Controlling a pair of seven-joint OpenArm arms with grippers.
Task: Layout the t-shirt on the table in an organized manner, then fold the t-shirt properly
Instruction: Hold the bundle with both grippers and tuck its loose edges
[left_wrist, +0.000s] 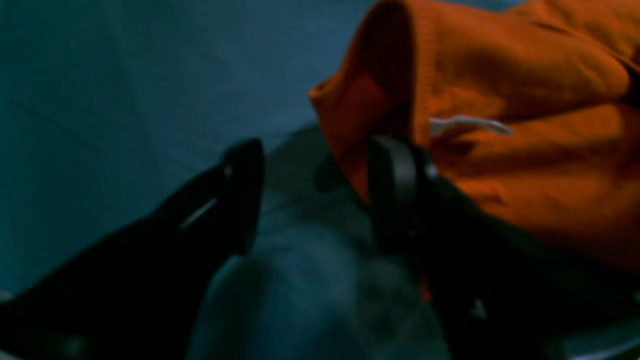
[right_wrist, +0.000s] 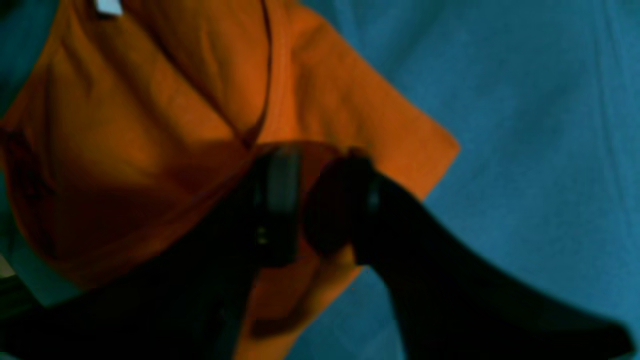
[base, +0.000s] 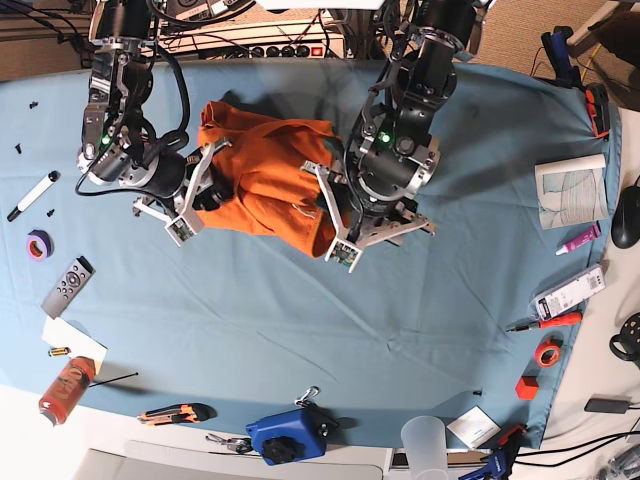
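The orange t-shirt (base: 265, 180) lies bunched up in the far middle of the teal table (base: 300, 330). My left gripper (base: 325, 215) is at the shirt's right edge. In the left wrist view this gripper (left_wrist: 320, 170) is open wide, with a rolled hem of the t-shirt (left_wrist: 500, 100) below its right finger (left_wrist: 395, 185) and bare table (left_wrist: 125, 75) between the fingers. My right gripper (base: 205, 190) is at the shirt's left edge. Seen from its own wrist, the right gripper (right_wrist: 310, 200) hovers over the t-shirt (right_wrist: 150, 125) with its fingers a narrow gap apart.
Along the left side lie a marker (base: 32, 195), a purple tape roll (base: 38, 243), a remote (base: 68, 287) and an orange can (base: 65, 388). A blue device (base: 290, 435) and a cup (base: 425, 440) sit at the near edge. On the right are a paper sheet (base: 570, 190) and a screwdriver (base: 540, 322).
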